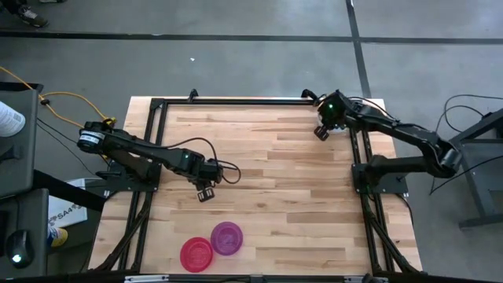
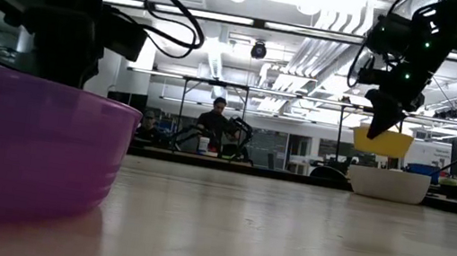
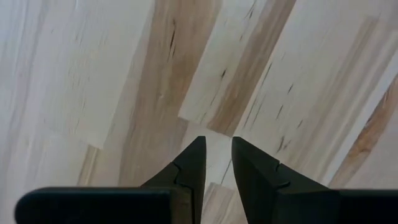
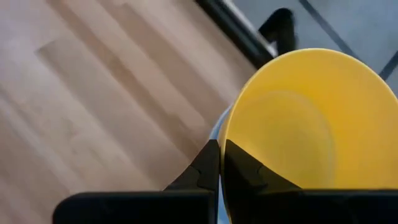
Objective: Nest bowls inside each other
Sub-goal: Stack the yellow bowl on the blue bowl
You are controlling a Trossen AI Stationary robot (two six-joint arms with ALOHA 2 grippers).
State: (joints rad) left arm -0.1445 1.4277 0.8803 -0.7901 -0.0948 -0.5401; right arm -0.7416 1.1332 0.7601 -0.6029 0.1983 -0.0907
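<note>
My right gripper [image 1: 321,132] hangs near the table's far right corner, shut on a yellow bowl [image 4: 305,124]. In the low view the yellow bowl [image 2: 383,140] hangs just above a white bowl [image 2: 388,184] that stands on the table. A pale blue edge [image 4: 217,127] shows beneath the yellow bowl. In the high view the arm hides these bowls. A red bowl [image 1: 196,254] and a purple bowl [image 1: 227,237] sit side by side near the front edge. My left gripper [image 1: 206,191] points down over bare wood left of centre, its fingers [image 3: 193,168] slightly open with nothing between them. My right gripper pinches the yellow bowl's rim [image 4: 225,142], one finger inside the bowl and one outside. The fingers slant down from above. The bowl hangs clear of the white bowl below it, its hollow facing up.
Black frame rails [image 1: 236,101] run along the table's far edge and down both sides [image 1: 357,157]. Bare wood lies in the table's middle [image 1: 275,173]. A person stands at a bench [image 2: 214,130] in the room beyond.
</note>
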